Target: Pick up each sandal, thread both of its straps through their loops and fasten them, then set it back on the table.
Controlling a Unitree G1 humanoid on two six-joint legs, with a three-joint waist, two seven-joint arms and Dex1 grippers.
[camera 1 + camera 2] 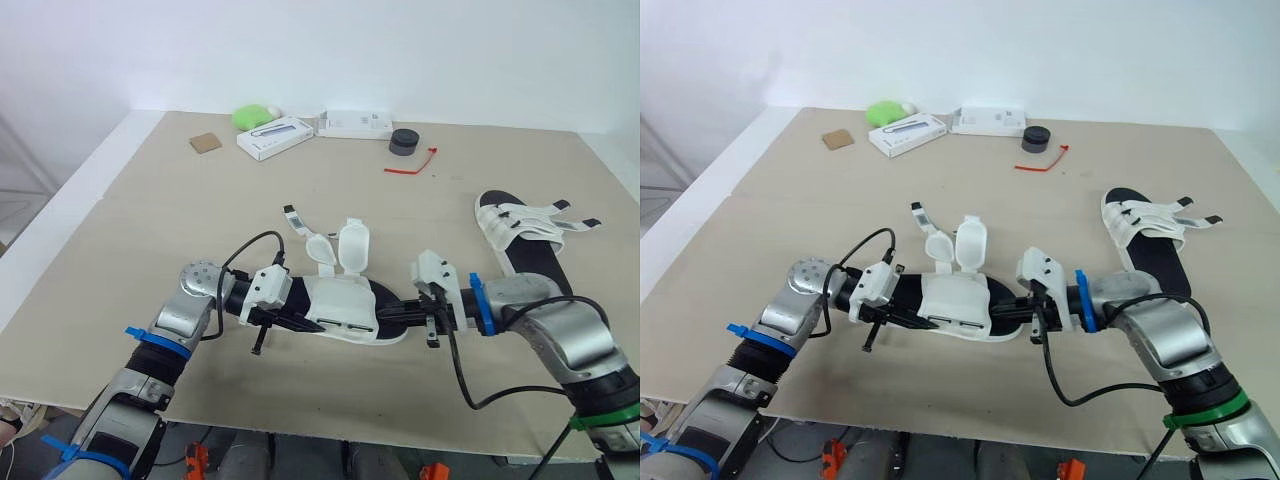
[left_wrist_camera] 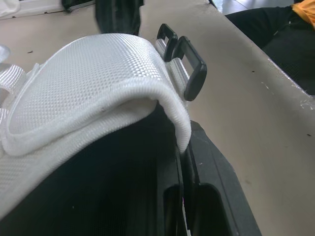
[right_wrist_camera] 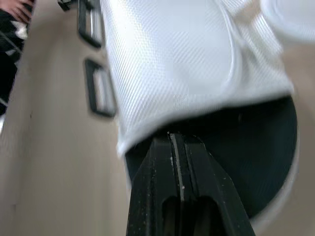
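Observation:
A sandal (image 1: 340,305) with a black sole and white woven upper lies across the table's front middle, held at its left end. My left gripper (image 1: 298,318) is shut on the sole's left end, and my right gripper (image 1: 398,314) is shut on nothing, just over its right end. Its two white strap flaps (image 1: 350,245) stand up, unfastened. The left wrist view shows the upper (image 2: 88,93) and two black loops (image 2: 189,69), bare of straps. A second sandal (image 1: 525,240) lies at the right with its straps (image 1: 560,222) splayed loose.
At the back of the table are a white box (image 1: 275,136), a green object (image 1: 255,116), another white box (image 1: 355,123), a black round item (image 1: 404,142), a red tie (image 1: 412,166) and a brown card (image 1: 205,142). The table's front edge (image 1: 300,412) runs close below the sandal.

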